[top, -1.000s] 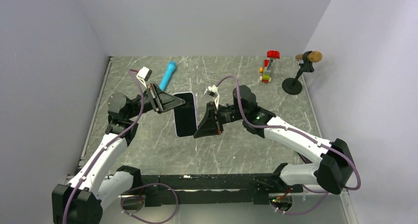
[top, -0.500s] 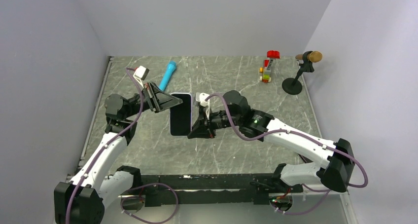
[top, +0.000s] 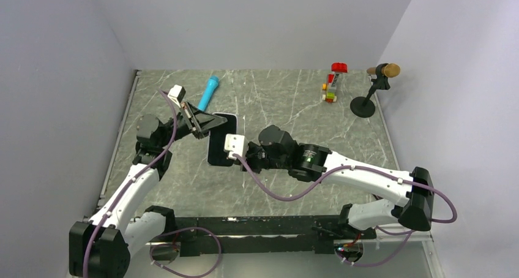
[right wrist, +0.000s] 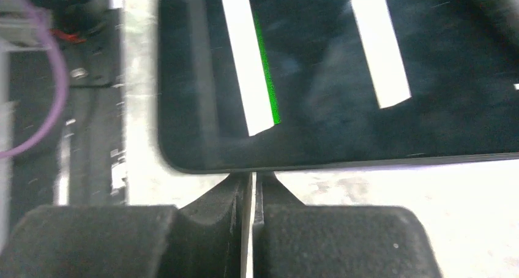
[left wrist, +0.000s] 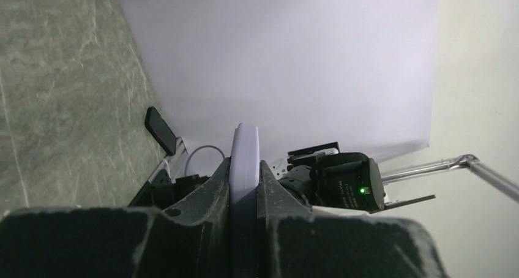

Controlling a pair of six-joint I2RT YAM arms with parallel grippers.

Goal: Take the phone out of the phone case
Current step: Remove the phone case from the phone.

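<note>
1. Leftmost, the left gripper [top: 210,121] reaches in from the left arm to the far short end of the phone case [top: 233,116]. In the left wrist view its two black fingers [left wrist: 215,181] are clamped tight on the case's rounded, pale blue-grey edge, which stands up between them with no gap on either side.
2. Next, the phone [top: 218,148] sits inside the case, its dark glossy screen facing up. It lies left of centre over the grey marbled table [top: 294,109], with its long sides running away from the arms. It is held up clear of the table.
3. Then the right gripper [right wrist: 252,177] meets the phone's right long side near the near corner. Its fingers are pressed almost together, with only a hairline bright slit between them, and their tips touch the thin pale rim below the screen. Whether they pinch that rim cannot be told. From above, the white wrist camera covers them.
4. Behind, well apart from the phone: a blue cylinder [top: 209,93] just beyond the left gripper, then far to the right a small stack of coloured bricks with a red cap [top: 332,85], and a black stand [top: 363,105] at the right edge.
</note>
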